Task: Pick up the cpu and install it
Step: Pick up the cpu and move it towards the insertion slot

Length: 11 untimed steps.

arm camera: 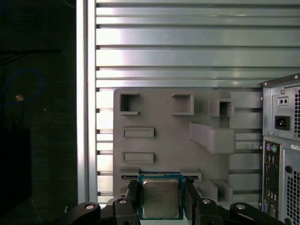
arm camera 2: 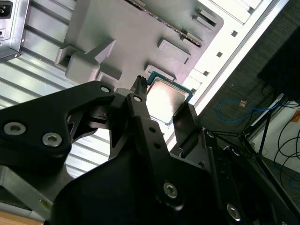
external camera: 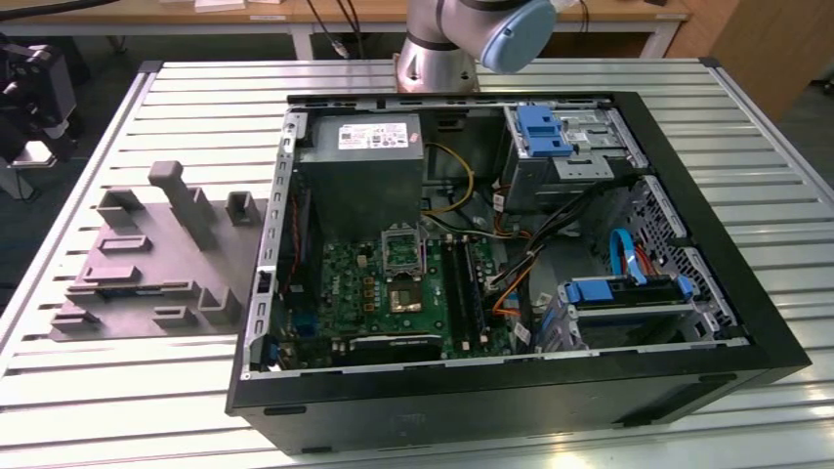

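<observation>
The gripper (arm camera: 161, 201) has its two dark fingers (arm camera: 132, 196) clamped on opposite edges of the cpu (arm camera: 160, 197), whose metal lid faces the camera in both wrist views. It holds the chip in the air above the grey fixture tray (arm camera: 164, 117), which lies on the slatted table (external camera: 548, 83) at the exterior view's left, beside the open computer case (external camera: 769, 337). The step in hand looks like the carry toward the socket frame (external camera: 401, 244) on the motherboard (external camera: 346, 283), near the exterior view's centre. It probably goes best with the chip flat and square in the grip, held by its edges only, and with no tilt that could let it slip.
</observation>
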### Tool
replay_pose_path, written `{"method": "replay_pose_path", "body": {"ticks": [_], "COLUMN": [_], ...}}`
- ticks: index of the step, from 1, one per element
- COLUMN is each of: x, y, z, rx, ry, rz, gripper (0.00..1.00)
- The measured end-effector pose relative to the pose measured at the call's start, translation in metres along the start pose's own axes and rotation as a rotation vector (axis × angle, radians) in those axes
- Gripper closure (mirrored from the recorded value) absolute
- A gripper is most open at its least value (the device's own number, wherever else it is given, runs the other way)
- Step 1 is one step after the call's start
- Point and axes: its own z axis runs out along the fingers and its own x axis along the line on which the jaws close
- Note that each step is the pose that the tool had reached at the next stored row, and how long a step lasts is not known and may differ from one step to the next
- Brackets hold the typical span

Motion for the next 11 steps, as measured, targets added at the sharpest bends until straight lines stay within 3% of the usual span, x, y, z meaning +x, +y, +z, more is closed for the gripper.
{"method": "replay_pose_path", "body": {"ticks": [11], "x": [-0.0029], "y": [0.0001], "z": [0.0000], "rx": [0.0000], "ry": [0.0000], "rz": [0.000], "gripper": [0.53]}}
